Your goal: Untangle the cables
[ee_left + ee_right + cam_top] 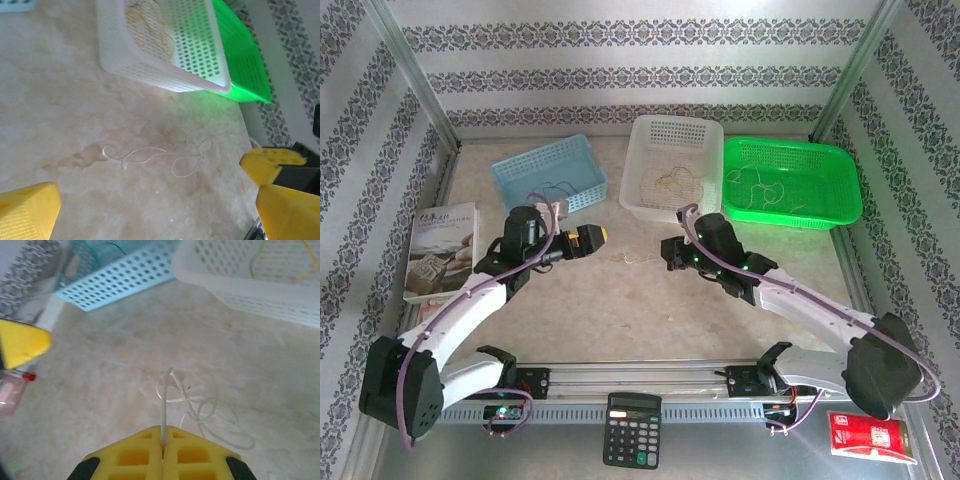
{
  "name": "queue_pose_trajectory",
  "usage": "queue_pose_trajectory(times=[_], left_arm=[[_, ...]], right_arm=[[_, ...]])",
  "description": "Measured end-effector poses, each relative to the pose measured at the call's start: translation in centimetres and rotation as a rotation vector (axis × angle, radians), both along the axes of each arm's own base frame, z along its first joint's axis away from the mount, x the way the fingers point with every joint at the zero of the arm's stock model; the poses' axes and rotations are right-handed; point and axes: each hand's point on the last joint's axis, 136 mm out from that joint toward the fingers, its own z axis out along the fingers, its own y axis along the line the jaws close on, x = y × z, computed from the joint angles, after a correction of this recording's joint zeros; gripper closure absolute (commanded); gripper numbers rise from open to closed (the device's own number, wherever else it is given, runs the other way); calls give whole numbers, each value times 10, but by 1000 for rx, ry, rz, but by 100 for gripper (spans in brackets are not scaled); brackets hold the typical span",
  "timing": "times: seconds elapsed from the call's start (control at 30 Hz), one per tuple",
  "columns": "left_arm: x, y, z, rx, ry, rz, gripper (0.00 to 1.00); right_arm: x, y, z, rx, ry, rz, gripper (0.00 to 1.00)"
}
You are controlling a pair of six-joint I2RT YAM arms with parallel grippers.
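Right gripper (162,436): white cable (163,400) pinched in closed jaws, likely to draw loops apart | Left gripper (592,238): held spread, ready nearby

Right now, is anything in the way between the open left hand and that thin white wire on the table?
Nothing visible. Bare table lies between the left hand and the white wire. The right hand is shut on one end of it.
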Motion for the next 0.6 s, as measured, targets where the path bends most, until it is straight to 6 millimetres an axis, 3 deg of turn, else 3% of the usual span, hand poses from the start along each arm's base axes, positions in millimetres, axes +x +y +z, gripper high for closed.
queue_pose_trajectory(times=[0.27,0.6], left_arm=[[-4,-31,1,19,-83,-115,3],[-2,-57,-4,14,-99,-186,7]], right_arm=[[-11,8,58,93,-87,78,100],[-22,11,80,131,-122,111,100]])
